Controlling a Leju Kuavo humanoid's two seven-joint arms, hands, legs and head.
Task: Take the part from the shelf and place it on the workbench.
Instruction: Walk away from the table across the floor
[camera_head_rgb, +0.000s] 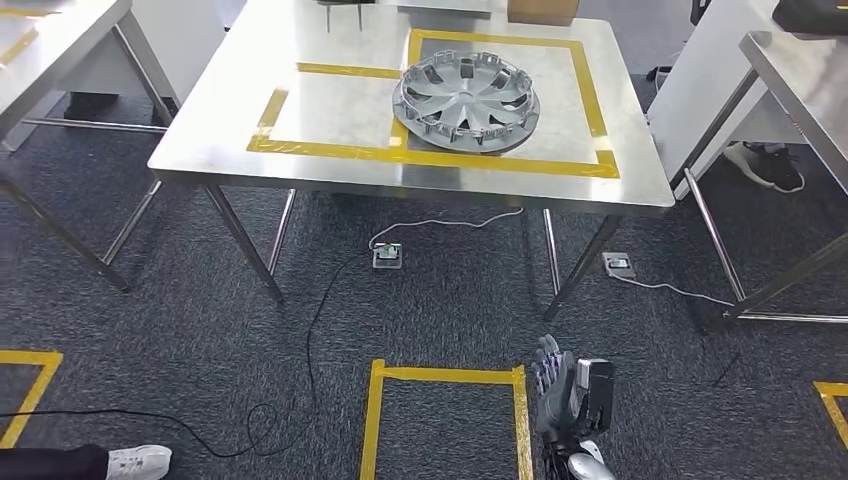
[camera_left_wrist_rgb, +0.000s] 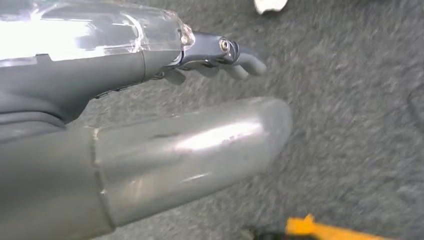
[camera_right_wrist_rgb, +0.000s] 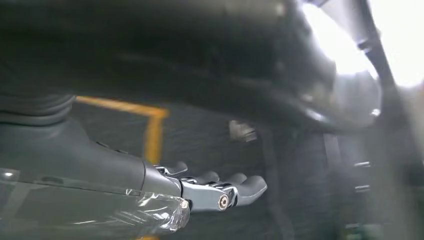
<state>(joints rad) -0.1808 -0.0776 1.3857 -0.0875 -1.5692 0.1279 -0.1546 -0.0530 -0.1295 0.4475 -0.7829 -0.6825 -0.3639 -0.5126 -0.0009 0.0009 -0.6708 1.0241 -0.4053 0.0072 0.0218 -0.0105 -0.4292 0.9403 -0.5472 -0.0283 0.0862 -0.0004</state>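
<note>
The right hand (camera_head_rgb: 570, 400) hangs empty, fingers loosely apart, while the round part (camera_head_rgb: 466, 100) lies flat on the workbench (camera_head_rgb: 215, 140), spokes partly blurred.

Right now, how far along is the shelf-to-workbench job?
Looks essentially done: the wheel cover lies flat on the steel workbench, mostly inside the yellow tape outline, its near edge overlapping the tape. Nothing is in hand: the right hand hangs low over the carpet, and the left hand is empty, fingers loosely extended. Left: nothing visible, perhaps centring.
</note>
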